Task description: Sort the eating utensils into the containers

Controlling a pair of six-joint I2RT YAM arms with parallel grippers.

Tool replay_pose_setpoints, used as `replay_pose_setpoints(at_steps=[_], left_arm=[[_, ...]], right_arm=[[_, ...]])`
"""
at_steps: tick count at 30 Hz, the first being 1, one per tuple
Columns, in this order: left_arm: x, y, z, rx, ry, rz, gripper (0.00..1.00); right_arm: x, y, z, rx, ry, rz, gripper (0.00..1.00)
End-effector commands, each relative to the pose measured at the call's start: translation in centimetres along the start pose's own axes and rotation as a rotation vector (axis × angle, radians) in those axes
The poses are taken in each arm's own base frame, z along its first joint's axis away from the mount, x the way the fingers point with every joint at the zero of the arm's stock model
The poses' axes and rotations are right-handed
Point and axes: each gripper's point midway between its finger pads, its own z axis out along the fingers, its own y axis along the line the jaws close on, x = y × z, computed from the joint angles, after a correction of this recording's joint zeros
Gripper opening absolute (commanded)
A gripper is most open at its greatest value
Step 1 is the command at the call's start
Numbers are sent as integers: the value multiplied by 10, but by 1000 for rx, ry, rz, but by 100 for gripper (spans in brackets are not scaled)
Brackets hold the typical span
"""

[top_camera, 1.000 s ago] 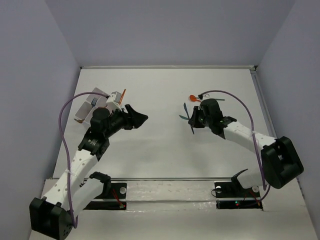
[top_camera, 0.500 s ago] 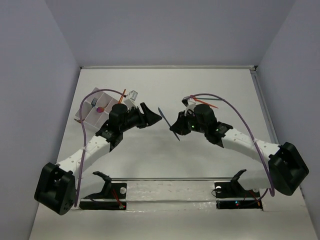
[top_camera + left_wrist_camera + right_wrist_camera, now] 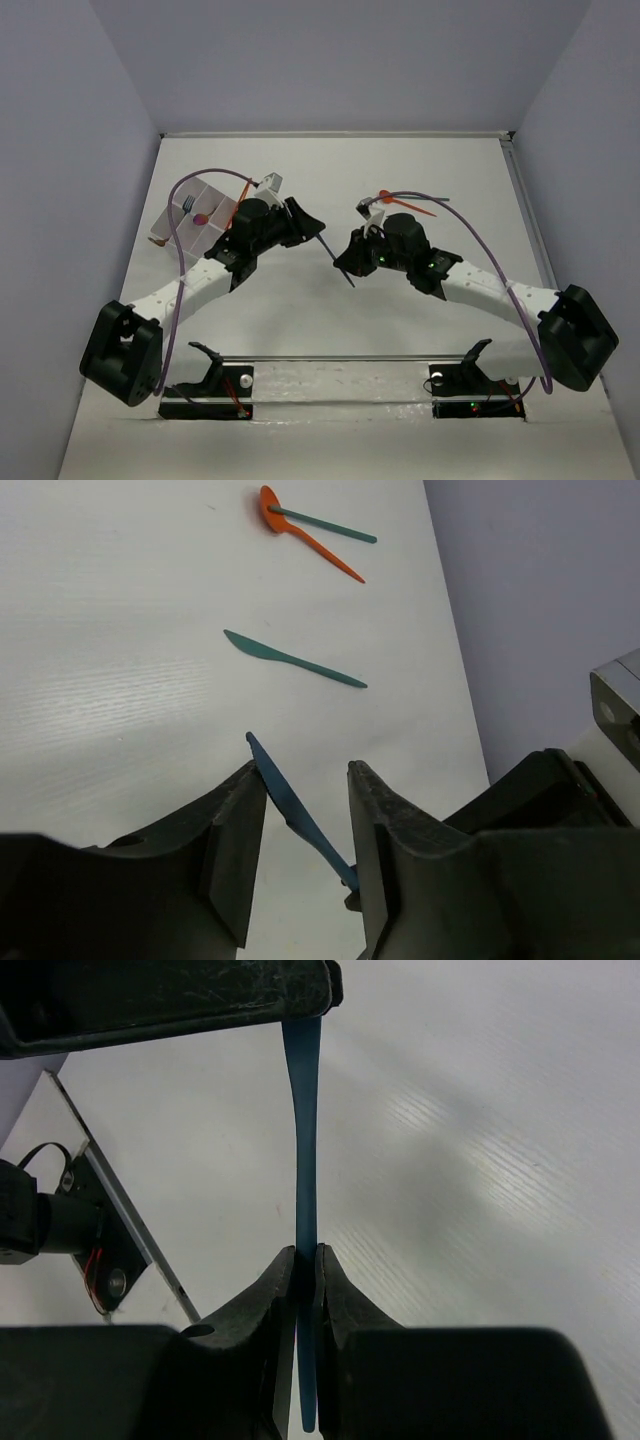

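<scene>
My right gripper [image 3: 347, 264] [image 3: 306, 1252] is shut on the handle of a blue knife [image 3: 335, 258] [image 3: 303, 1140] and holds it above the table. My left gripper [image 3: 318, 228] [image 3: 302, 770] is open, its jaws on either side of the knife's blade [image 3: 290, 805], which leans against the left finger. A teal knife [image 3: 296, 661], an orange spoon [image 3: 300, 525] [image 3: 385, 196] and a teal stick [image 3: 325, 523] lie on the table beyond. The white divided tray [image 3: 180, 232] sits at the left, with a fork [image 3: 187, 205] and a pink piece [image 3: 200, 219] in its compartments.
An orange stick [image 3: 421, 211] lies right of the tray. Purple cables arch over both arms. The table's side walls stand at left and right, and a rail [image 3: 340, 358] runs along the near edge.
My right gripper has carried the blue knife left and up from the utensil pile. My left arm has swung right from the tray, and its open jaws now flank the blade.
</scene>
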Motion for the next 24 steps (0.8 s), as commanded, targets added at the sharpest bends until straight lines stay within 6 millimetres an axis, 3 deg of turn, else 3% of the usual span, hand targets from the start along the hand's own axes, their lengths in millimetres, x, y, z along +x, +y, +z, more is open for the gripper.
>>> replay_pose_setpoints(at_steps=[1, 2, 5, 10, 13, 15, 18, 19, 20, 21, 23, 24], left_arm=[[-29, -23, 5, 46, -92, 47, 41], [-26, -25, 6, 51, -86, 49, 29], [-28, -24, 7, 38, -91, 55, 9], [-31, -22, 3, 18, -100, 63, 6], [-34, -19, -5, -14, -117, 82, 6], [-47, -20, -14, -49, -162, 121, 6], [-63, -15, -34, -119, -219, 153, 6], [-61, -3, -36, -168, -204, 168, 6], [-76, -11, -53, -162, -257, 177, 6], [-83, 3, -62, -239, -286, 190, 6], [-97, 13, -79, -297, -330, 196, 6], [-116, 15, -97, -331, -403, 196, 6]], right_arm=[[-15, 20, -2, -74, -59, -51, 7], [-12, 22, -1, -80, -51, -54, 7], [-12, 22, 0, -79, -55, -55, 7], [-12, 23, 0, -87, -58, -52, 7], [-14, 23, -3, -83, -72, -57, 28], [-14, 24, -6, -84, -77, -60, 47], [-20, 27, -11, -90, -100, -68, 67], [-20, 27, -13, -90, -104, -67, 71], [-22, 30, -16, -96, -114, -73, 75], [-24, 31, -17, -98, -121, -75, 80], [-24, 31, -20, -95, -130, -76, 81], [-28, 33, -22, -98, -149, -75, 81]])
